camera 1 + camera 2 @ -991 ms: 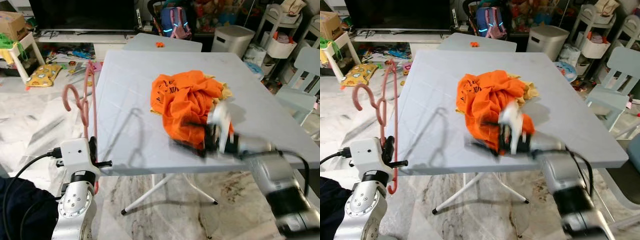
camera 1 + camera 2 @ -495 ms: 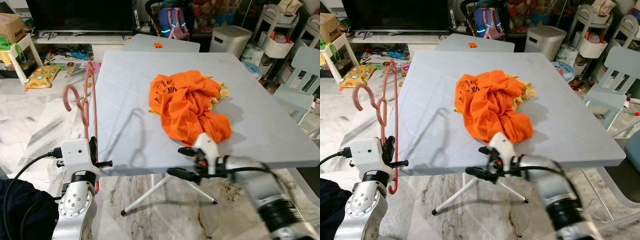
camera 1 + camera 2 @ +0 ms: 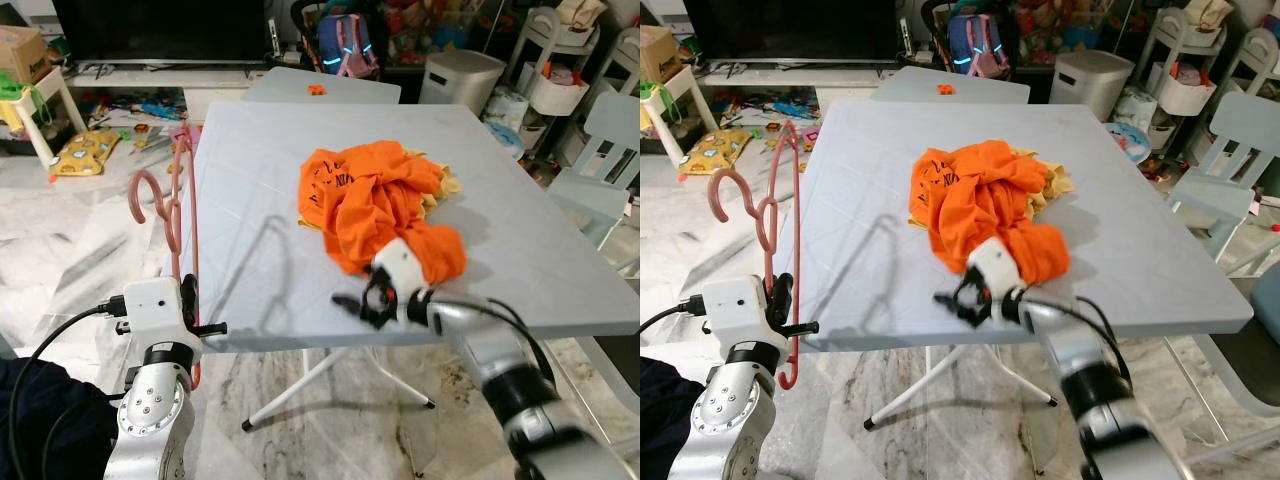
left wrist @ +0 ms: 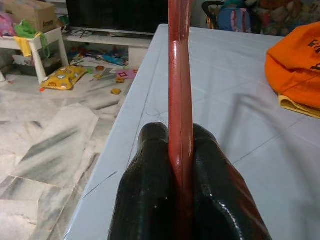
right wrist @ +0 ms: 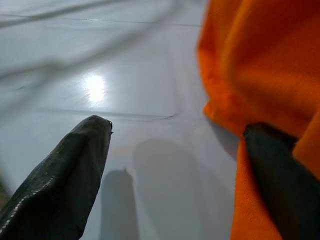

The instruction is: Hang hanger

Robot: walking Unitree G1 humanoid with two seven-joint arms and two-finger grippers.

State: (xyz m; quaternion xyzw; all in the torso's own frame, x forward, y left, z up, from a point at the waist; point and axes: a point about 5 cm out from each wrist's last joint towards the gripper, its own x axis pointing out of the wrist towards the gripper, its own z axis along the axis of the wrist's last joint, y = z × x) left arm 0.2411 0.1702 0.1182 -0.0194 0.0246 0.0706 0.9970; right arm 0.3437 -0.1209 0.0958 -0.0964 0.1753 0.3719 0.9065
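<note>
A pink hanger (image 3: 178, 205) stands upright beside the table's left edge, hook pointing left. My left gripper (image 3: 190, 318) is shut on its lower bar, and in the left wrist view the black fingers (image 4: 150, 185) clamp the pink bar (image 4: 180, 100). A crumpled orange shirt (image 3: 375, 200) lies mid-table on the pale blue table (image 3: 250, 170). My right gripper (image 3: 358, 306) is open, low over the table at the shirt's near hem. In the right wrist view one fingertip (image 5: 65, 175) is over bare table and the other sits against the orange cloth (image 5: 260, 60).
A yellow cloth (image 3: 450, 185) peeks out under the shirt. A second small table (image 3: 320, 85) stands behind, with a TV unit, a backpack and a white bin (image 3: 462, 75) beyond. A pale chair (image 3: 605, 150) is at the right. Toys litter the marble floor at the left.
My right gripper swung away from the shirt to over the table's front edge, then came back to the shirt's near hem. The left arm and hanger barely moved.
</note>
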